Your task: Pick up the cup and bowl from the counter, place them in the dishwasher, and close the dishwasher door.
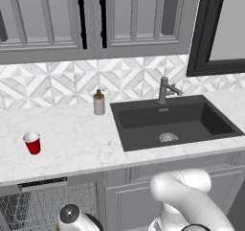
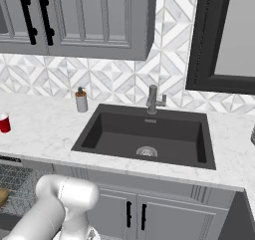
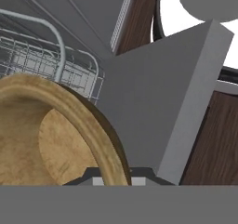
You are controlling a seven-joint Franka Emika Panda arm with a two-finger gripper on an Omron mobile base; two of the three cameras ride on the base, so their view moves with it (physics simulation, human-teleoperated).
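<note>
On the counter [image 1: 72, 144] you see the cup [image 1: 32, 143] left of the sink [image 1: 172, 122] (faucet behind), while your gripper [image 3: 116, 179] pinches the bowl [image 3: 51, 135] by the dishwasher [image 1: 43, 206] rack.

White marble counter [image 1: 72, 144] carries red cup [image 1: 32, 143] standing upright near front left, grey soap dispenser [image 1: 99, 103] against backsplash, beside dark inset sink [image 1: 172, 122] with faucet [image 1: 165, 90].

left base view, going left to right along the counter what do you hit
cup → soap dispenser → sink → faucet
</note>
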